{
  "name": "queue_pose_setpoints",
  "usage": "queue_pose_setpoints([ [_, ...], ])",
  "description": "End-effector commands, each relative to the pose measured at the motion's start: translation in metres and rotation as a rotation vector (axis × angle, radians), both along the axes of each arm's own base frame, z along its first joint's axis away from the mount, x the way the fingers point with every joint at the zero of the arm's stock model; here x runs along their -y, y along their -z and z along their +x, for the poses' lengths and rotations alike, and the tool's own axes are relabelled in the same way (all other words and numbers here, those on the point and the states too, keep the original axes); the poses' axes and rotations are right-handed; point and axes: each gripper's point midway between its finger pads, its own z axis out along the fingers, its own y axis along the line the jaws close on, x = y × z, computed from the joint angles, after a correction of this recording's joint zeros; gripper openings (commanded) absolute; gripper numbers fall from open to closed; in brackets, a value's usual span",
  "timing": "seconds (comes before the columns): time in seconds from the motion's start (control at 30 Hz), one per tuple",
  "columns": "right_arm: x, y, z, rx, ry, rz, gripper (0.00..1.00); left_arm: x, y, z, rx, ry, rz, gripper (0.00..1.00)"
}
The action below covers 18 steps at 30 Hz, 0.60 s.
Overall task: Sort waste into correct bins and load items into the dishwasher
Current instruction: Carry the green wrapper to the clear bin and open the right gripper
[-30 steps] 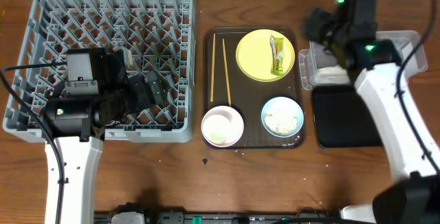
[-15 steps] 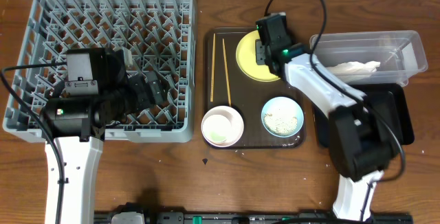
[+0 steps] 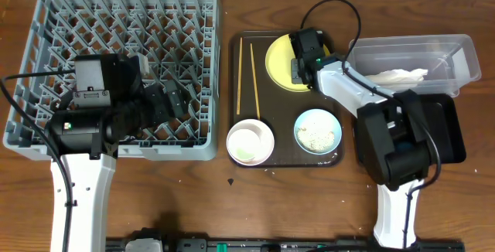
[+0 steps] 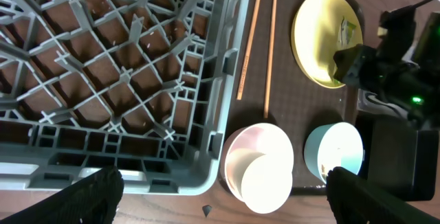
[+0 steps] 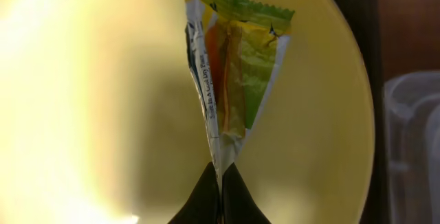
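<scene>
Nearest on the worktop (image 3: 232, 206), at the front of the dark brown serving tray (image 3: 278, 105), stands the white bowl (image 3: 250, 132) with the small pale cup (image 4: 267, 186) inside it. Just to its right is the light blue bowl (image 3: 297, 131), which holds the rice scraps (image 3: 319, 134). Right of the serving tray lies the black tray (image 3: 448, 128), partly hidden under the right arm.

Further back on the serving tray, the two chopsticks (image 3: 254, 78) lie side by side along its left half, pointing away. Beside them sits the yellow plate (image 3: 278, 59). Over it, the right gripper (image 5: 220, 189) is pinched shut on the narrow lower end of the green-and-yellow wrapper (image 5: 234, 73), which lies across the plate.

Beyond the black tray stands the clear tub (image 3: 402, 43), the crumpled napkin (image 3: 398, 76) inside it.

On the far left sits the grey dish rack (image 3: 124, 20). The left gripper (image 4: 223, 183) hangs above the rack's near right corner, its jaws spread wide and holding nothing.
</scene>
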Motion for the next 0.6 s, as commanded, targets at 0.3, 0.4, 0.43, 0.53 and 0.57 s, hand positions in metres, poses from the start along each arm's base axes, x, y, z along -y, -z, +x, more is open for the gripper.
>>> queue_pose_setpoints([
  [0.3, 0.133, -0.153, -0.022, 0.190, 0.649, 0.325, 0.01, 0.002, -0.005, 0.002, 0.012, 0.007, -0.009, 0.95],
  [0.4, 0.165, -0.128, -0.030, 0.150, 0.823, 0.317, 0.01, 0.002, -0.005, 0.002, 0.012, 0.007, -0.009, 0.95],
  [0.43, 0.170, -0.120, -0.030, 0.134, 0.856, 0.323, 0.01, 0.002, -0.005, 0.002, 0.012, 0.007, -0.009, 0.95],
  [0.53, 0.175, -0.094, -0.027, 0.079, 0.884, 0.333, 0.03, 0.002, -0.005, 0.002, 0.012, 0.007, -0.009, 0.95],
  [0.57, 0.175, -0.089, -0.026, 0.065, 0.877, 0.338, 0.11, 0.002, -0.005, 0.002, 0.012, 0.007, -0.009, 0.95],
])
